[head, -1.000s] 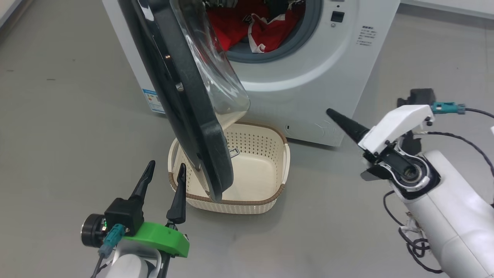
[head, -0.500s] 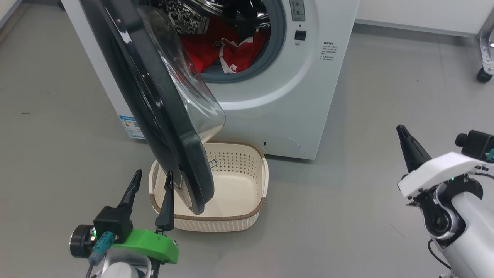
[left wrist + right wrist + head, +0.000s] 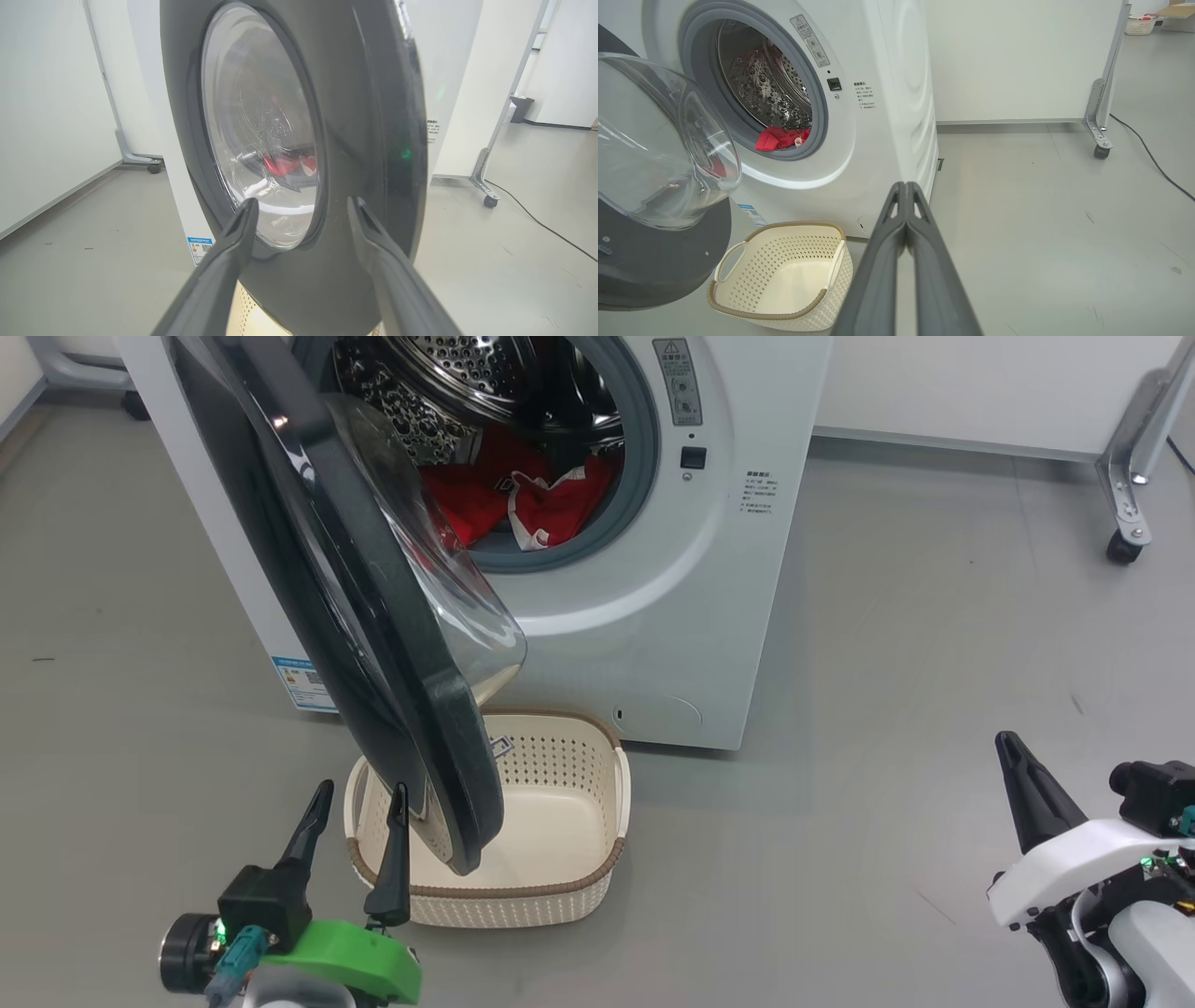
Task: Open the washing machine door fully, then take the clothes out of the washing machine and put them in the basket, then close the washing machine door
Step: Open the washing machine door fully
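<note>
The white washing machine stands with its door swung partway out; the black rim and glass bowl hang above the cream basket on the floor. Red clothes lie in the steel drum. My left gripper is open at the lower left, fingers pointing up beside the door's lower edge. In the left wrist view the gripper faces the door's outer side, clothes showing through the glass. My right gripper is shut and empty at the lower right. The right wrist view has gripper, clothes and basket.
Grey floor spreads all around the machine. A metal frame leg on a castor stands at the back right against the white wall, with a dark cable running across the floor beside it. A blue label marks the machine's left side.
The head camera has tilted up, so the whole scene sits lower in the picture. My right arm has drawn back from the machine to the lower right, fingers now pointing up. The left gripper stays by the door.
</note>
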